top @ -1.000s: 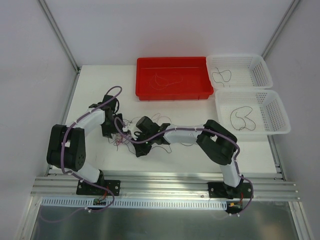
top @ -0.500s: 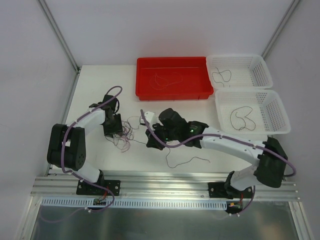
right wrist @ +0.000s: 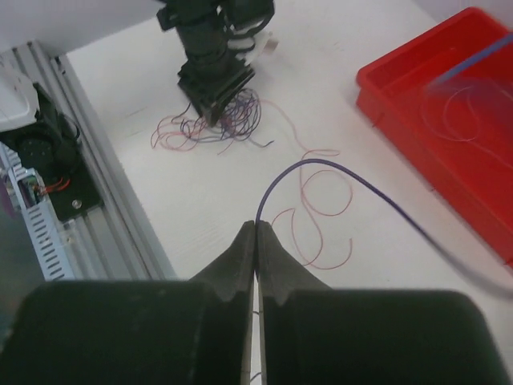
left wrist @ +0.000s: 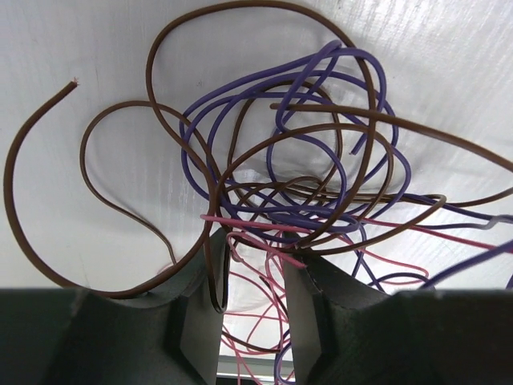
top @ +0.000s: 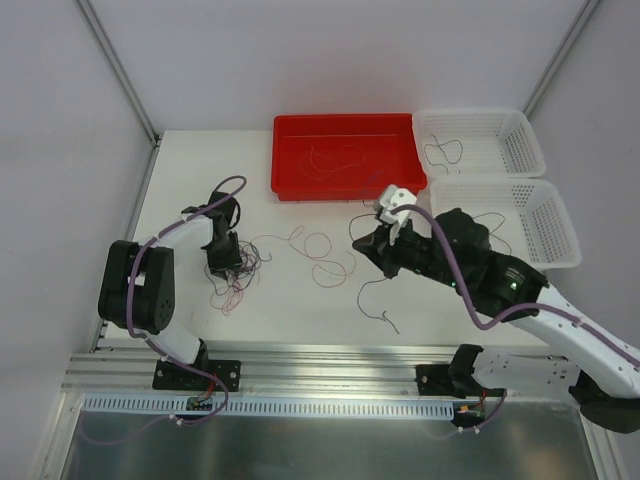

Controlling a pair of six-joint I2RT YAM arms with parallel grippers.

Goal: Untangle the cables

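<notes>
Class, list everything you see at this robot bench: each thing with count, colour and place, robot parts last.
table: one, white, under everything
rail: one, silver, along the near edge
tray: one, red, far side of the table
far basket: one, white, right of the tray
near basket: one, white, in front of the far basket
tangle of cables: one, purple, brown and pink, left part of the table
reddish strand: one, loose, mid-table
tray strand: one, pale, lying in the tray
black strand: one, in the far basket
purple strand: one, running from the right pincer
left pincer: one, black, open, astride the tangle
right pincer: one, black, shut on the purple strand
</notes>
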